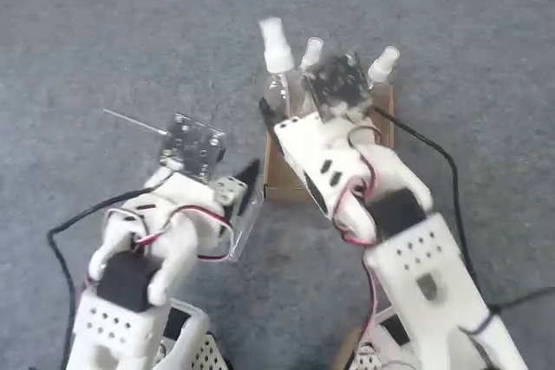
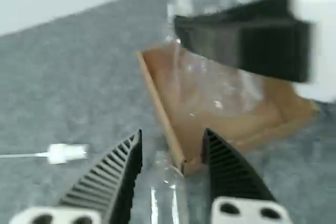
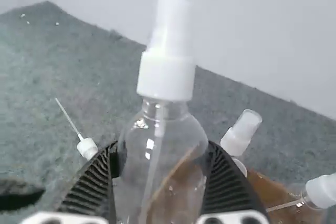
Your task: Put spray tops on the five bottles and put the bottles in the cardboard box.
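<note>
My right gripper [image 1: 279, 103] [image 3: 163, 153] is shut on a clear bottle [image 3: 160, 177] that wears a white spray top [image 1: 277, 46] [image 3: 167, 66]. It holds the bottle upright over the left end of the cardboard box [image 1: 279, 181] [image 2: 210, 116]. Two more capped bottles [image 1: 310, 51] [image 1: 382, 63] stand in the box. My left gripper [image 1: 247, 192] [image 2: 172, 141] is part open over a clear bottle [image 1: 246, 224] [image 2: 165, 195] with no top that I can see, just in front of the box's near left corner. A loose spray top [image 1: 165, 132] [image 2: 65, 153] [image 3: 87, 148] with its thin tube lies on the carpet.
Grey carpet [image 1: 104, 58] covers the table, with open room to the left and behind the box. The right arm's black finger [image 2: 241, 38] hangs over the box in the left wrist view. Cables [image 1: 434, 149] trail beside both arms.
</note>
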{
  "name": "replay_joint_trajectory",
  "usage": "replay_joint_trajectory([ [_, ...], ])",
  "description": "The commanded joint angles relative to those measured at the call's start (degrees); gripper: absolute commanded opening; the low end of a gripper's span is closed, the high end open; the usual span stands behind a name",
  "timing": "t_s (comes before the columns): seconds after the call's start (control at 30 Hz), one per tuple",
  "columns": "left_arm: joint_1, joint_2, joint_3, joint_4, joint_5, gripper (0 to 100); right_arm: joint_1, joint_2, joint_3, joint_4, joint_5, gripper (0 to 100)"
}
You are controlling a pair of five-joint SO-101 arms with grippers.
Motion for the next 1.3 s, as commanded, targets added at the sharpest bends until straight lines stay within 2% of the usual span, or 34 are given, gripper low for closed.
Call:
replay_joint_trajectory([
  [0.0,1.1,-0.5,1.4,-2.2,1.3,24,0.2,3.6,-6.8,-0.4,-0.8,0.6],
  [0.2,0.8,-0.5,8.3,-11.3,1.5,26,-5.4,6.3,-7.5,0.6,-0.7,0.6],
  [0.33,0.7,-0.5,12.6,-17.5,1.4,26,-7.1,4.2,-7.6,6.7,-0.5,0.6],
  [0.6,0.7,-0.5,13.3,-17.4,1.4,26,-6.6,-2.7,-7.5,17.9,-0.4,0.6],
  [0.87,0.9,-0.5,14.0,-17.4,1.2,26,-6.5,-4.3,-7.5,19.6,-0.4,0.6],
  [1.03,1.1,-0.5,14.7,-17.3,1.1,26,-0.1,-4.3,-8.0,19.5,0.1,0.6],
  [1.27,1.2,-0.5,15.3,-17.3,1.1,26,11.4,-4.2,-8.8,20.0,5.5,0.6],
])
